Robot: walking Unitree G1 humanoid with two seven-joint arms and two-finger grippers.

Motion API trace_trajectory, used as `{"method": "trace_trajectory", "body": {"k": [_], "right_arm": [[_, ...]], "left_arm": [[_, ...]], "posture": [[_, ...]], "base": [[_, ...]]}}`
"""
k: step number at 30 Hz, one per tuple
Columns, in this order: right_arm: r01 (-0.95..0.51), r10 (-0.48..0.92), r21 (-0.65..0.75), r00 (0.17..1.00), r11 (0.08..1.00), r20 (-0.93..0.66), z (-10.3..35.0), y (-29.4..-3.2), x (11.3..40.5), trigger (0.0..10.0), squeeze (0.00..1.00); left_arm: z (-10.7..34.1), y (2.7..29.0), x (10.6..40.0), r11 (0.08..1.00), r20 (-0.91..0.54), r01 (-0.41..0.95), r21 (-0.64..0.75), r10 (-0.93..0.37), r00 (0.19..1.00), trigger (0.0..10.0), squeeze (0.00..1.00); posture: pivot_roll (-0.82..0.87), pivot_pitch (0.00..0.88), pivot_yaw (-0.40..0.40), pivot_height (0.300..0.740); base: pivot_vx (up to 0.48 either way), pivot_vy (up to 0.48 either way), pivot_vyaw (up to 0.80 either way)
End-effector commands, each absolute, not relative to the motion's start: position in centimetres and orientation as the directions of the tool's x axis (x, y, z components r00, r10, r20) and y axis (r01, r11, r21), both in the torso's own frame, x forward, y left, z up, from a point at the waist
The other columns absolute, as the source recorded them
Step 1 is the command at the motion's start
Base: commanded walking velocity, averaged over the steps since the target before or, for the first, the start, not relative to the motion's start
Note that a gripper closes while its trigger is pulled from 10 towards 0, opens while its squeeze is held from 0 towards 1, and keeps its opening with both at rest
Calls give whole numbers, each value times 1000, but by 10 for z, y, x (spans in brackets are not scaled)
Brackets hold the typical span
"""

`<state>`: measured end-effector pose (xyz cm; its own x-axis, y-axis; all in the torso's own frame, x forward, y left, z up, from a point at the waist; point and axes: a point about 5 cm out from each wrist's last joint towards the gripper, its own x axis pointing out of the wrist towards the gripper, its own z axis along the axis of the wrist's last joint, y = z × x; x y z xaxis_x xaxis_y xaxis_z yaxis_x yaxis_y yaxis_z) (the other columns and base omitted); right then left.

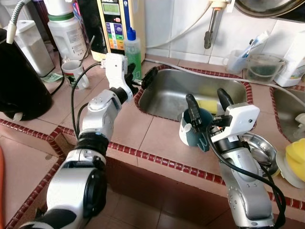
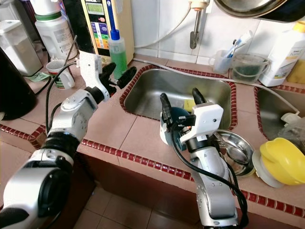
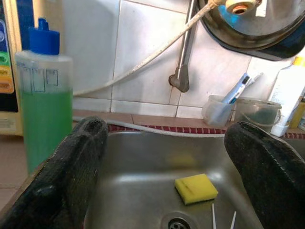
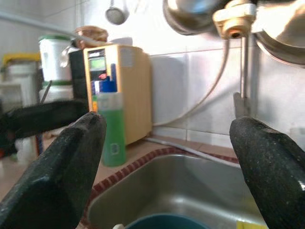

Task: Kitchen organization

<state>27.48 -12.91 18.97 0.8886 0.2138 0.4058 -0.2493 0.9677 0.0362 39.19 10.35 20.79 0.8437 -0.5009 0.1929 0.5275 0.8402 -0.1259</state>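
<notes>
On the tiled counter at the sink's (image 1: 157,110) front edge, left eye view, a teal mug (image 1: 194,129) sits below the spread fingers of the right gripper (image 1: 206,102), which grip nothing. Left gripper (image 1: 139,76) hovers released at the sink's left rim beside the green soap bottle (image 1: 133,52). Left wrist view: fingers (image 3: 71,171) wide apart, a yellow sponge (image 3: 196,188) lying in the basin beyond. Right wrist view: fingers (image 4: 57,167) wide apart, mug rim (image 4: 162,222) just below.

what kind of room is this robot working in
Most likely a home kitchen: a steel sink set in a tiled counter, a yellow sponge in the basin, a bottle of green dish soap beside it, and a blue mug at the edge.
</notes>
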Motion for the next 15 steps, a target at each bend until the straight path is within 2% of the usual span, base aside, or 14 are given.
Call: {"method": "trace_trajectory", "body": {"k": [1, 15], "right_arm": [[-250, 209, 42, 880, 967, 427, 197, -128, 275, 10000, 0], [-216, 190, 28, 906, 976, 378, 185, -124, 273, 10000, 0]], "left_arm": [[212, 106, 390, 850, 205, 518, -99, -492, 846, 10000, 0], [182, 118, 354, 904, 240, 411, -121, -375, 896, 10000, 0]], "posture": [[-38, 0, 36, 740], [-44, 0, 29, 740]], "base": [[0, 0, 0], [0, 0, 0]]}}
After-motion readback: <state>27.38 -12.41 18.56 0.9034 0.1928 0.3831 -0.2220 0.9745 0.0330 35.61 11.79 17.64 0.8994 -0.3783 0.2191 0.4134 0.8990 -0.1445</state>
